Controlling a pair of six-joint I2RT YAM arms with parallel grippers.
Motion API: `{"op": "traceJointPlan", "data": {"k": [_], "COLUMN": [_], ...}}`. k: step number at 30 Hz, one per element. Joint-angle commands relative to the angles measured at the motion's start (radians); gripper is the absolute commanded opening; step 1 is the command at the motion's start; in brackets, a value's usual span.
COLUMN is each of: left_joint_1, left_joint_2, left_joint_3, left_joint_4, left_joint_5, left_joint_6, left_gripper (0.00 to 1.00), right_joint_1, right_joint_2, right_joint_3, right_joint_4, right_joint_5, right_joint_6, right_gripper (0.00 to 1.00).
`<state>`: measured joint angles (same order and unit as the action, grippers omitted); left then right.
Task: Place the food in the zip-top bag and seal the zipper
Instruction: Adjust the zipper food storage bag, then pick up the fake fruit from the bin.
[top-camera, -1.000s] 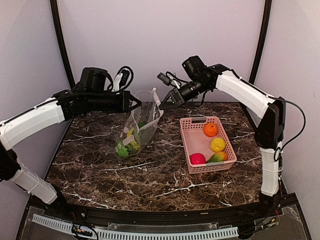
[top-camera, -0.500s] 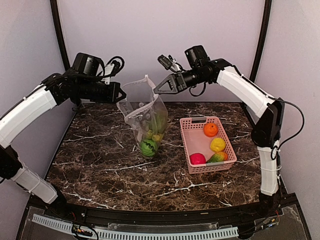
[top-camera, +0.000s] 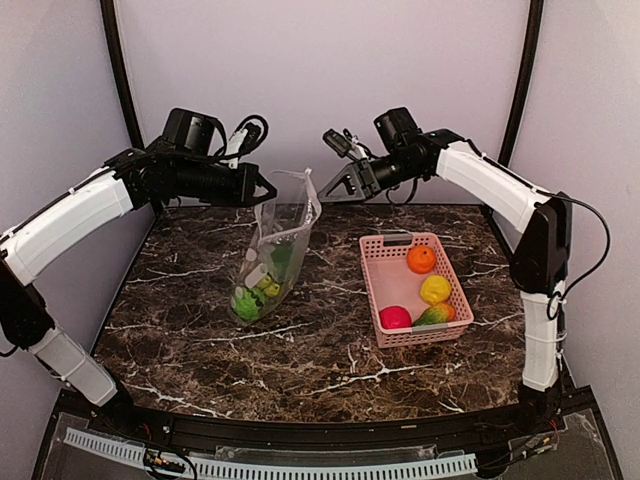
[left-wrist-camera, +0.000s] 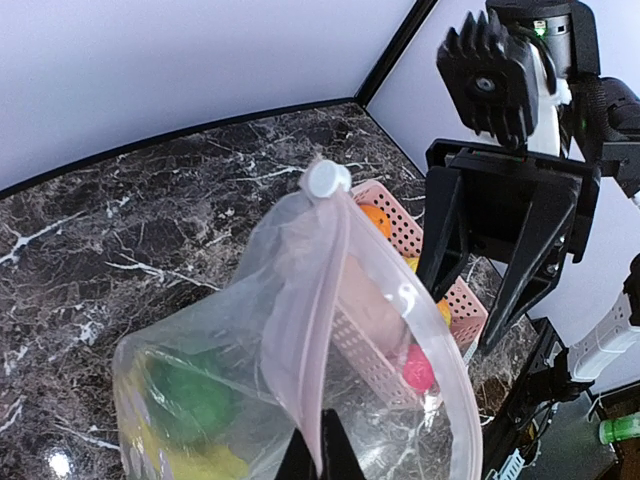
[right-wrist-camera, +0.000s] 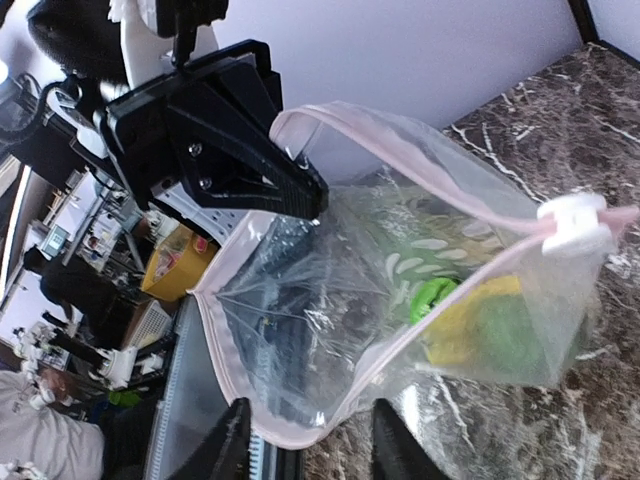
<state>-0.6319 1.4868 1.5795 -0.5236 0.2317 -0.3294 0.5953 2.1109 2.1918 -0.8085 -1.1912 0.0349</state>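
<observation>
Soft, even light is falling from above in the overhead view, brightening the pale walls and casting only faint shadows on the dark tabletop. In the left wrist view a glare spot is shining on the stone at lower left, and the zip-top bag is blurring near the lens. In the right wrist view its plastic is catching streaky highlights while the background at left is looking hazy.
</observation>
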Motion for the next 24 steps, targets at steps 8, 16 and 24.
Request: {"op": "traceJointPlan", "data": {"k": [8,16,24], "left_joint_1": [0.000,0.000,0.000], "left_joint_2": [0.064,0.088,0.075], "left_joint_3": [-0.086,-0.080,-0.051], "left_joint_4": [0.130,0.141,0.090], "left_joint_5": [0.130,0.174,0.154], "left_joint_6": [-0.074,-0.107,-0.079], "left_gripper": [0.01,0.01,0.01], "right_joint_1": [-0.330,-0.369,-0.368], "right_joint_2": [-0.256,-0.295,-0.323], "right_joint_3": [-0.244,-0.492,-0.635], "right_joint_4": [-0.124,-0.170,-0.207], "right_joint_5": [0.267,0.740,0.829], "right_joint_6": [-0.235,-0.468,-0.545], "right_gripper": [0.61,0.50,0.47]}}
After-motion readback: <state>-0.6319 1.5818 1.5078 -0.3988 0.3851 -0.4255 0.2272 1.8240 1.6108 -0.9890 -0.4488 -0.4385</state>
